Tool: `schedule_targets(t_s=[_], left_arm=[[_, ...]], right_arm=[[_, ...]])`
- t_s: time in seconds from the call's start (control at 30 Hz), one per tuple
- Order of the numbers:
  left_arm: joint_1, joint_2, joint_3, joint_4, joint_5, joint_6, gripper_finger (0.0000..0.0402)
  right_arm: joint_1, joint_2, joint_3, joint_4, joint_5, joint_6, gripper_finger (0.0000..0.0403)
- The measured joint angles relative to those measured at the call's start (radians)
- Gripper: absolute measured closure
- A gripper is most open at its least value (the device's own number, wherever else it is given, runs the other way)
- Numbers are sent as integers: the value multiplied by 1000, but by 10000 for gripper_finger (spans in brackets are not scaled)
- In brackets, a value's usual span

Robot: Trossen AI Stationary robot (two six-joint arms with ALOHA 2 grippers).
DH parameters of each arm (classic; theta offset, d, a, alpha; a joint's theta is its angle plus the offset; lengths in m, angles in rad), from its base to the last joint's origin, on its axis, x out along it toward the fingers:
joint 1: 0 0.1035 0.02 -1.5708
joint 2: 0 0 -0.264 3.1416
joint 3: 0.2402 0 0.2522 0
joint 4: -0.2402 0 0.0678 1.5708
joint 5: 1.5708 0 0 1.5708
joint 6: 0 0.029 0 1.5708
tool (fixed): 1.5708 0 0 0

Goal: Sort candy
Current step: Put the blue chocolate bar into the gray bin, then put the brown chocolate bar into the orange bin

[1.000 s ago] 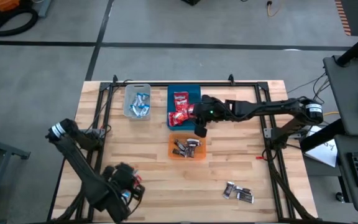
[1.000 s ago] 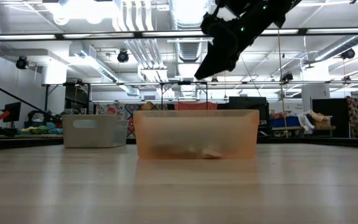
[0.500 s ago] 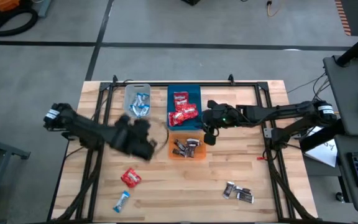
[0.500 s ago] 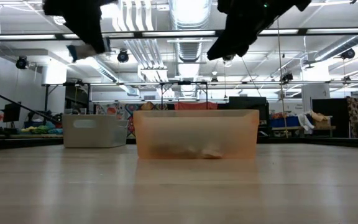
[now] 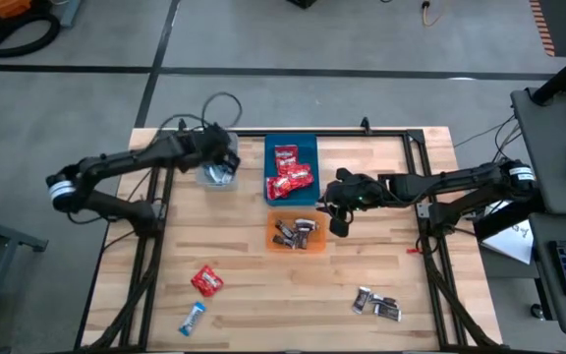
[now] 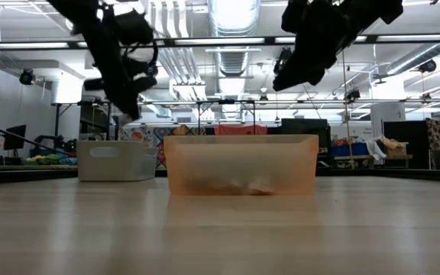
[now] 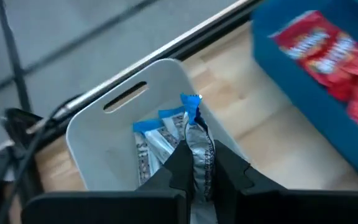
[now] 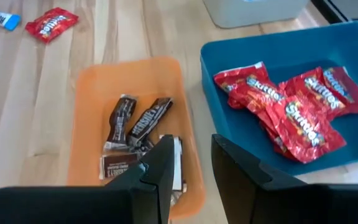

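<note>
Pinching crinkly blue-and-white candy (image 7: 194,140), left gripper (image 7: 199,163) above clear bin (image 7: 104,134)

"Skittles" on red candy wrappers (image 8: 291,115)

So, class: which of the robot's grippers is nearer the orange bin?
Right. The right gripper hangs open just beside the orange bin, at its right edge. The left gripper is farther off, over the clear bin, shut on a blue-and-white candy.
</note>
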Motion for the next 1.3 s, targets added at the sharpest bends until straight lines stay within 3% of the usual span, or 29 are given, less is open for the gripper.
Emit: schedule_targets(t_s=[0.1,0.23,0.43,0.7,0.83,0.97,1.3], left_arm=[[146,22,-36,48,104,24,387],[251,55,-45,48,136,28,363],[259,75,-46,50,136,80,318],[220,27,-39,49,133,80,285],[104,-44,-39,50,134,50,283],[-86,-118,-38,65,85,-26,286],[-702,-120,-38,174,-310,-189,287]], right_arm=[[1,0,-4,-3,0,25,305],[10,0,-3,-11,-1,36,305],[19,-4,15,-22,-2,39,305],[35,-8,99,-199,-2,139,305],[65,-8,134,-340,-4,239,305],[108,-8,154,-484,-6,401,305],[299,-7,154,-697,-101,772,306]])
